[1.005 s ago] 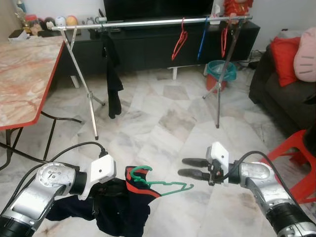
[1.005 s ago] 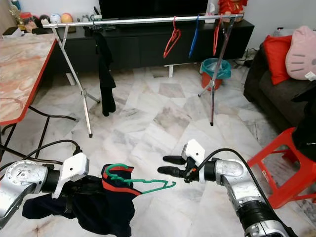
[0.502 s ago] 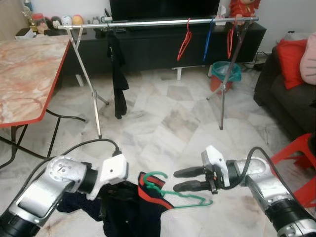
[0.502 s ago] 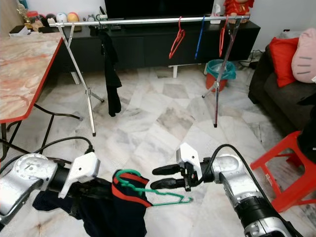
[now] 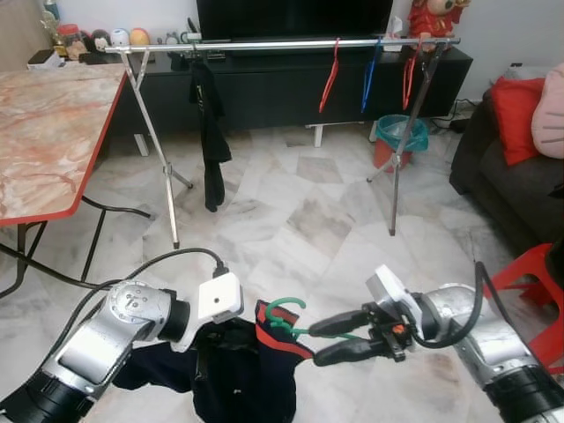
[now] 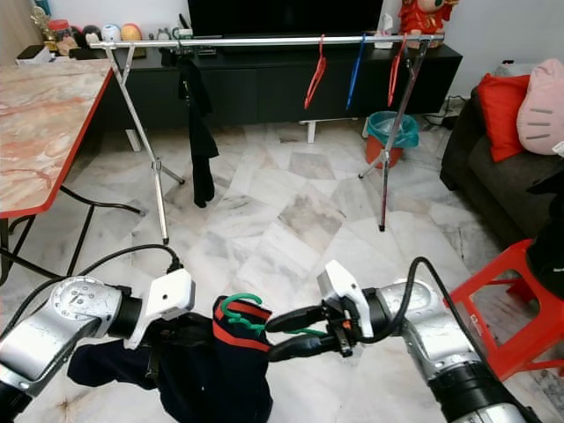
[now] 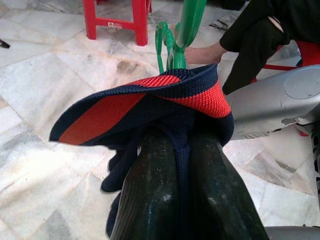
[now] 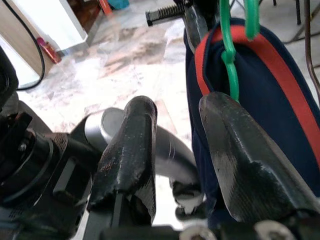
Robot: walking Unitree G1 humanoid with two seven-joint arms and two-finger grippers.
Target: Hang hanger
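A green hanger [image 5: 284, 311] sits in the collar of a navy garment with a red stripe [image 5: 238, 374]. My left gripper [image 7: 181, 137] is shut on the garment's cloth just below the collar and holds it low over the floor. My right gripper [image 5: 315, 342] is open, pointing left at the hanger. In the eye views, the green wire only seems to run between its two fingers. The right wrist view has the hanger [image 8: 229, 55] just ahead of one fingertip [image 8: 235, 145]. Across the room stands the metal clothes rail [image 5: 282, 42].
On the rail hang a dark garment [image 5: 210, 132], two red hangers [image 5: 330, 75] and a blue one [image 5: 370, 70]. A marble-topped table [image 5: 44, 132] stands at the left. At the right are a red stool [image 5: 529, 273] and a sofa [image 5: 511, 167], with a teal bin [image 5: 401, 132] by the rail's leg.
My right gripper has moved left, from beside the hanger's end to beside its wire near the hook. The left gripper has shifted right with the garment.
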